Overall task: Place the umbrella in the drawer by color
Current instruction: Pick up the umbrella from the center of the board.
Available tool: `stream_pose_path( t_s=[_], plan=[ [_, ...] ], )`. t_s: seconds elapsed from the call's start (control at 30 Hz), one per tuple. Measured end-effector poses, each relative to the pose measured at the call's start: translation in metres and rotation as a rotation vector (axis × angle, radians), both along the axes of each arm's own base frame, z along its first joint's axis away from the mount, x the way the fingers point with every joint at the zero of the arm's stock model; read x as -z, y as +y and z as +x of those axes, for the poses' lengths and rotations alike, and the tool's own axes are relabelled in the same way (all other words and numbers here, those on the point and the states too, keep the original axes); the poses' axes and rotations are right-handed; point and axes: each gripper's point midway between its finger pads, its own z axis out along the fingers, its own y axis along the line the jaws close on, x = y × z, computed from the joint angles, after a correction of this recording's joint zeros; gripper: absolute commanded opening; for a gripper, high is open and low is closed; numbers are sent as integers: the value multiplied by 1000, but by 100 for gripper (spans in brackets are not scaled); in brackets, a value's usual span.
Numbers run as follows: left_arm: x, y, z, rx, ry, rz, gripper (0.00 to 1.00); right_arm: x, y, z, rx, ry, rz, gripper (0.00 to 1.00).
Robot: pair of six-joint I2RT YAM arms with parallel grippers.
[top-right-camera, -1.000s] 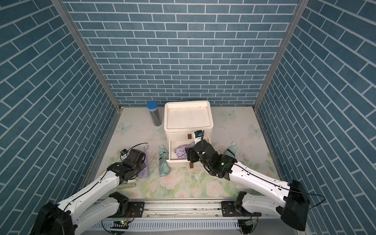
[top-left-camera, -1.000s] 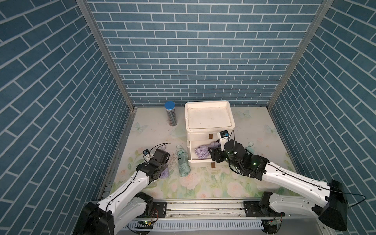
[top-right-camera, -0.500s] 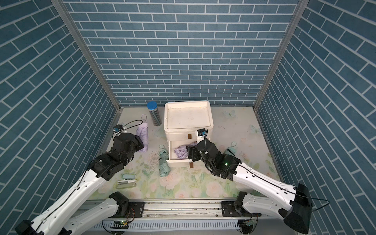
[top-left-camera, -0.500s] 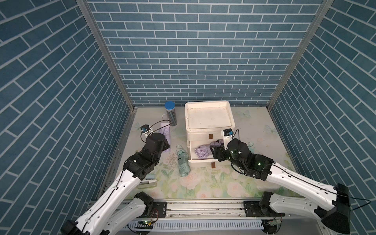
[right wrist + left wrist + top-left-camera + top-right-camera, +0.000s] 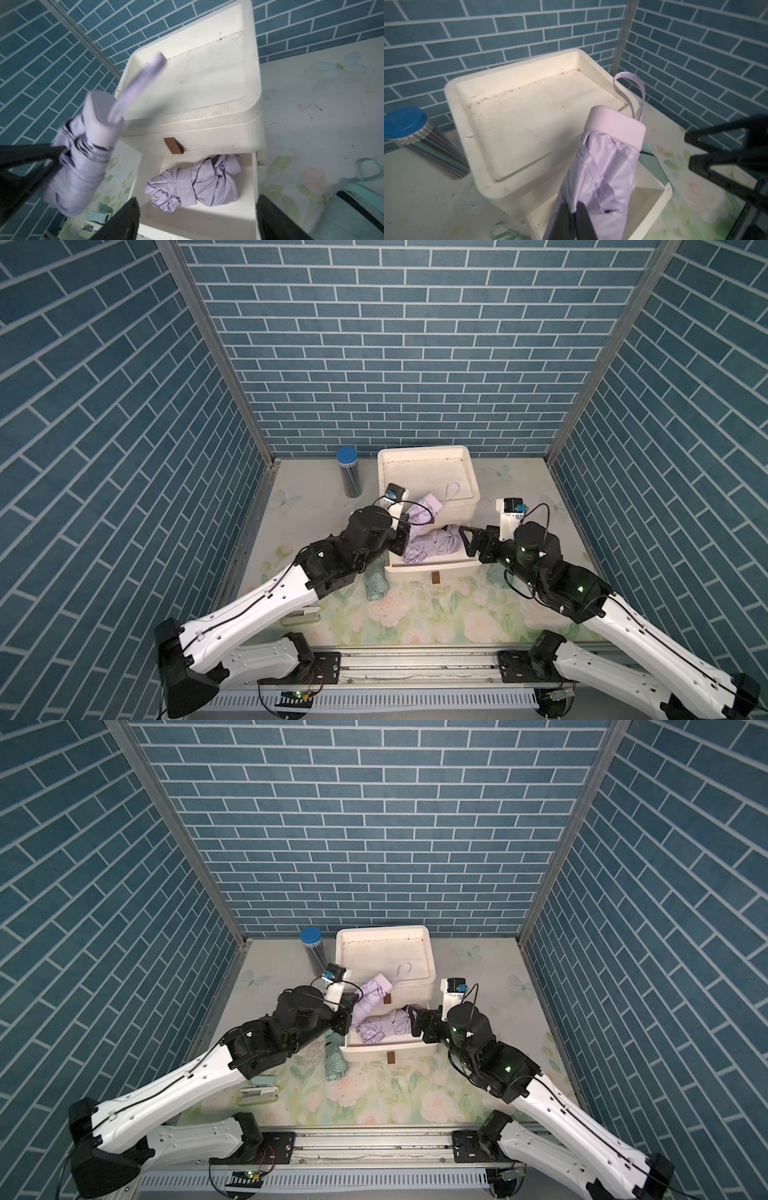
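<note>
A folded purple umbrella hangs tilted over the open lower drawer of the white cabinet, strap end up. My left gripper is shut on its fabric near the lower end, as the left wrist view shows at the gripper and the umbrella. A second purple umbrella lies in the drawer, also seen from the right wrist. My right gripper stands open at the drawer's right side, nothing between its fingers.
A green umbrella lies on the table left of the drawer, and another green one lies to its right under my right arm. A blue-lidded cylinder stands behind on the left. A small flat case lies front left.
My left arm lifted the purple umbrella off the table's left side and carried it over the open drawer. My right gripper opened wider beside the umbrella lying in the drawer.
</note>
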Motion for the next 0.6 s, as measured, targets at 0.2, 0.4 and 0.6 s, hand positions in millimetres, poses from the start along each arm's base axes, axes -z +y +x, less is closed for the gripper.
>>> stream_pose_path(
  t_s=[0.2,0.4,0.6],
  plan=[
    [8,-13,-8,96,-21,66,0,-13,1,-7,-63,-11,70,96],
    [26,-41,-16,218,-9,158,0,-34,22,-19,-221,-29,174,99],
    [35,-58,-33,320,-13,200,0,-56,36,-30,-340,-71,247,99]
  ],
)
